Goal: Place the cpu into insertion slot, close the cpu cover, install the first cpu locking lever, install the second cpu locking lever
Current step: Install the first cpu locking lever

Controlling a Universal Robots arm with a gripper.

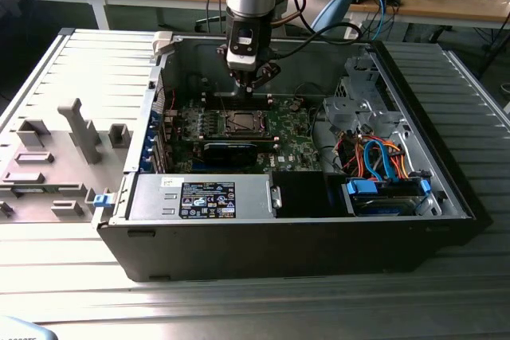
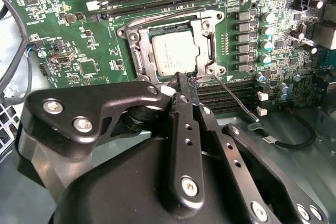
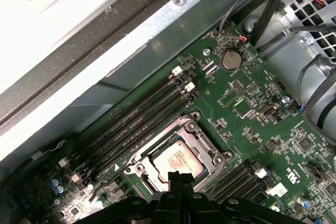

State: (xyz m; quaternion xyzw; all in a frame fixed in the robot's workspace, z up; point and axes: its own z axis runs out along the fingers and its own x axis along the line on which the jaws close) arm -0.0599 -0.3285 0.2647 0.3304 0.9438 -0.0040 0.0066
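Observation:
The cpu lies flat in the socket on the green motherboard, its silver-grey top showing in both wrist views. The cpu cover lies down around it as a silvery frame. A thin wire locking lever sticks out at an angle from one corner of the socket, away from the frame. My gripper hovers just above the socket's edge near that corner, fingers shut together with nothing between them. In the exterior view the gripper hangs inside the open case, above the socket.
A long black card lies in front of the socket. Memory slots run beside it. A drive cage with orange and blue cables fills the exterior view's right. The power supply sits at the front. A grey fixture tray lies outside the case.

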